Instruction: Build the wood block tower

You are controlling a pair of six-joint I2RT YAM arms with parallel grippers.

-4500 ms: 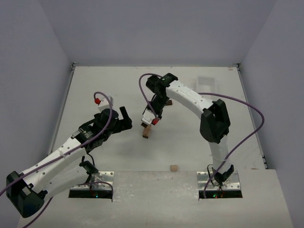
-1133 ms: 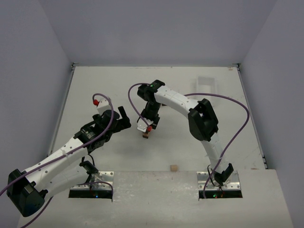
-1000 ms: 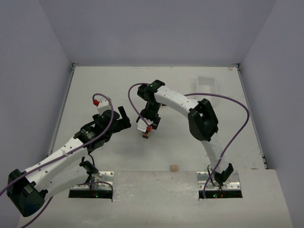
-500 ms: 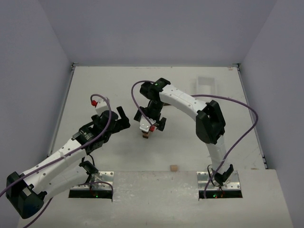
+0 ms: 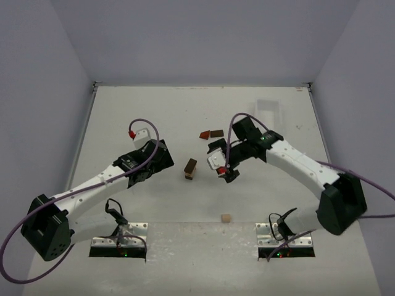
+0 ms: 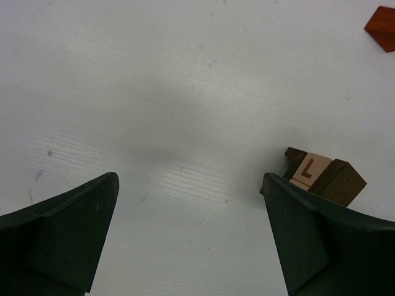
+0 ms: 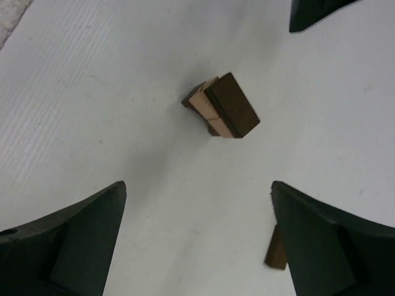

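Overhead view of a white table (image 5: 123,111) with two robot arms. The wood block tower (image 5: 190,168), a short stack topped by a dark brown piece, stands free near the table's middle, between the grippers. The left gripper (image 5: 163,159) is just to its left, jaws wide apart and empty. The right gripper (image 5: 220,161) is near on its right, jaws also spread, holding nothing. A reddish-brown block (image 5: 204,134) and a dark brown block (image 5: 216,132) lie behind

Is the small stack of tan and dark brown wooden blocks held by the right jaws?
No, the stack stands clear of the open jaws.
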